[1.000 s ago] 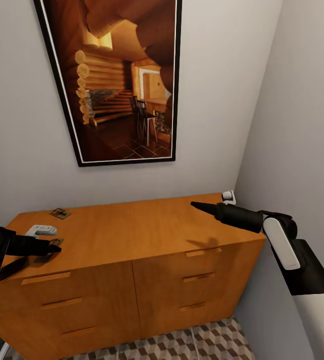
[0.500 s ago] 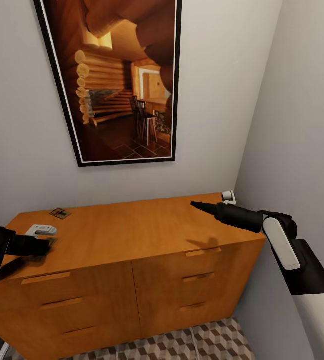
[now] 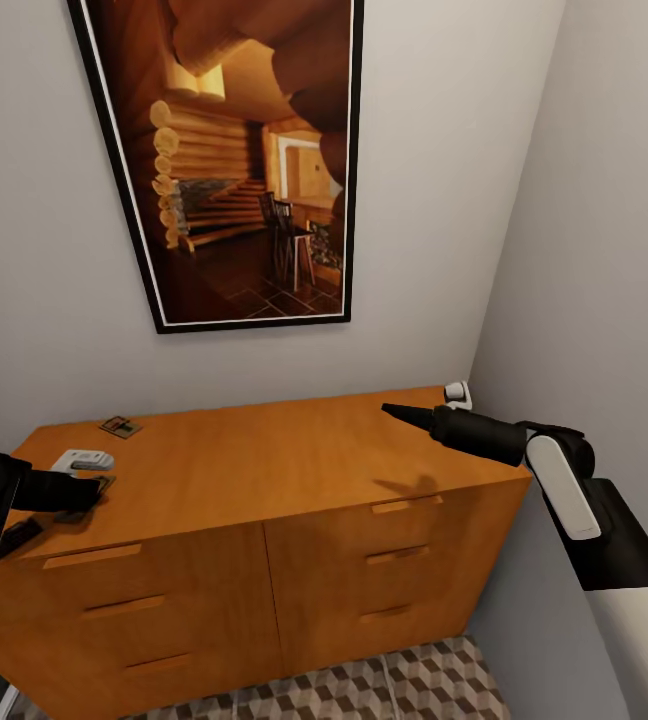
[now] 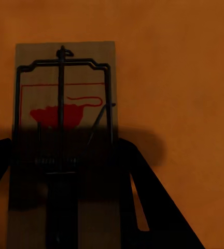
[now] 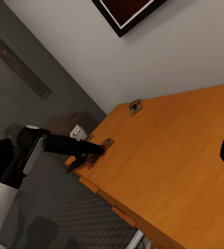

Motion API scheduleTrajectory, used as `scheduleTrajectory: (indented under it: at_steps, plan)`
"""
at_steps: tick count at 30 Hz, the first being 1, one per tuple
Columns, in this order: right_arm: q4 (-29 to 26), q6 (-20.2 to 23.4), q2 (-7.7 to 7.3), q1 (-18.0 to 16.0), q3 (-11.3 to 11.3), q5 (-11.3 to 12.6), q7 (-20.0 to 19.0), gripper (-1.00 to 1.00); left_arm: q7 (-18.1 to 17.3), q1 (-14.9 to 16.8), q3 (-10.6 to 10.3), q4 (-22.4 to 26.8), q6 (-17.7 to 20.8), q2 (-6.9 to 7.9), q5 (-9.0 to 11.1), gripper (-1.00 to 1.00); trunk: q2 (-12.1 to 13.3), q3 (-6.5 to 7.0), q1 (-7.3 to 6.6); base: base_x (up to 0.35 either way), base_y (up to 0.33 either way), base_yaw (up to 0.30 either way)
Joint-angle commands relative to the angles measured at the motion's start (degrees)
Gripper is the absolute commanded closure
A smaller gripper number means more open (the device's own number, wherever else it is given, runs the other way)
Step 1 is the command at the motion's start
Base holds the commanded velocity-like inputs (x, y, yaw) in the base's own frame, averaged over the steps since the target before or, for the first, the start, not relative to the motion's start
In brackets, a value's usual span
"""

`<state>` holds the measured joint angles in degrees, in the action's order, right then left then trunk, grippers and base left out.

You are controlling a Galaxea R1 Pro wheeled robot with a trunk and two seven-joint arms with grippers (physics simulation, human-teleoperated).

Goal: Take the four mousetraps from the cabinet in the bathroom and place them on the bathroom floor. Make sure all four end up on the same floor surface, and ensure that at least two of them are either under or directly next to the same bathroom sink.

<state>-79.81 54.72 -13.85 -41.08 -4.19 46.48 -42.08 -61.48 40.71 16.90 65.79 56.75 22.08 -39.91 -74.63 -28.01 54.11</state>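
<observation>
- Left tool (image 3: 94, 492), black, at the left end of the low orange-brown wooden cabinet (image 3: 264, 470); it sits low over the cabinet top near the front edge.
- Left wrist view: a flat tan-brown mousetrap with grey wire bar and a red mouse print (image 4: 65, 119) lies flat on the cabinet top, its near end running in between the two dark fingers (image 4: 153, 207). Fingers flank the trap on either side; whether they actually press on it cannot be told, so the left tool's state is undetermined.
- Right wrist view: the same left tool (image 5: 99, 149) meets that trap (image 5: 107, 142) at the cabinet's edge.
- Small white-and-grey boxy object (image 3: 82, 460) rests on the cabinet top just behind the left tool.
- A second small dark mousetrap with wire parts (image 3: 121, 427) lies flat near the back left of the top, close to the wall, apart from the left tool.
- Large black-framed picture of a log-cabin interior (image 3: 234, 160) hangs on the grey wall above the cabinet.
- Right tool (image 3: 396, 410), black and tapered, hovers above the right part of the cabinet top, holding nothing; its fingers are wide apart, open.
- Small white object (image 3: 455, 393) stands at the back right corner of the top.
- Cube-patterned brown, beige and white tiled bathroom floor (image 3: 394, 685) shows below the drawer fronts.
</observation>
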Motion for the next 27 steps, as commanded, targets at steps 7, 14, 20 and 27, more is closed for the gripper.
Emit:
scheduleTrajectory:
  at_steps: [7,14,20,27]
  plan:
    - [0.7,0.2,0.07,-0.1,0.0,0.0,-0.1,-1.0,-3.9,0.2,0.2,12.2,1.0,-0.03,-0.5,1.0,0.0,-0.07,0.01,0.0,0.0,0.0]
    - [0.9,0.2,0.01,-0.1,0.0,0.0,-0.1,-1.0,-12.3,0.1,0.1,13.3,1.0,0.07,-0.9,1.0,2.8,1.18,-1.53,0.0,0.0,0.0]
    - [0.9,0.2,-0.03,-0.1,0.0,0.0,-0.1,-1.0,-12.3,0.1,0.1,13.3,1.0,0.07,-0.9,1.0,5.2,2.26,-2.85,0.0,0.0,0.0]
    - [1.2,0.1,-0.03,-0.1,0.0,-0.1,0.0,-1.0,-12.3,0.1,0.1,13.3,1.0,0.07,-0.9,1.0,8.0,3.52,-4.39,0.0,0.0,0.0]
